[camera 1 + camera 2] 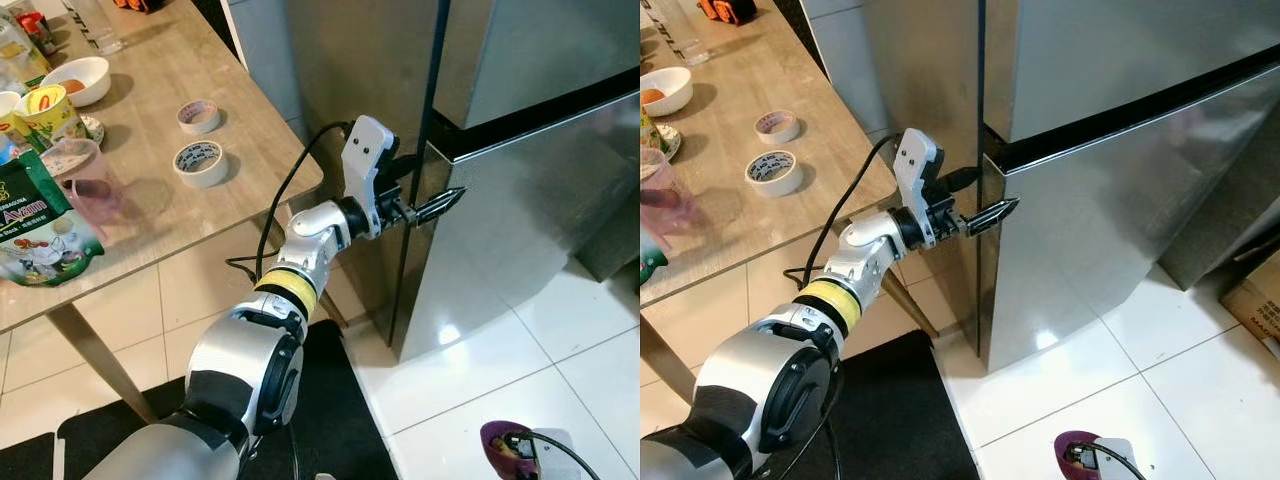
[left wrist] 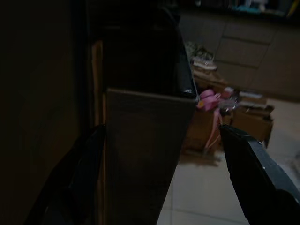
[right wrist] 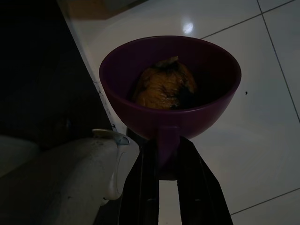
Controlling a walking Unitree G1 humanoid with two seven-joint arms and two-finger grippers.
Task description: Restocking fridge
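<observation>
I am looking down at a tall steel fridge (image 1: 520, 190), both doors closed, standing just beside the corner of a wooden table (image 1: 160, 150). My left gripper (image 1: 428, 208) is raised at the hinge-free edge of the lower door (image 1: 1110, 210), right under the dark gap between the two doors, with its fingers spread apart, one on each side of the door's edge as the left wrist view shows it. My right gripper (image 3: 161, 154) hangs low over the white floor tiles (image 3: 262, 93), its fingers closed on the short handle of a purple bowl (image 3: 169, 84) that holds a lump of brownish-orange food (image 3: 164, 83). The bowl looks like light, stiff plastic, and I judge it easy to tip, so it should stay level and be held by that handle. The door is heavy, smooth and slippery; I would grip its edge firmly near the top corner and pull steadily. On the tabletop lie two rolls of tape (image 1: 200, 163) near the fridge-side edge, a white bowl (image 1: 78, 80) and food packets (image 1: 35, 220) along the far left edge.
</observation>
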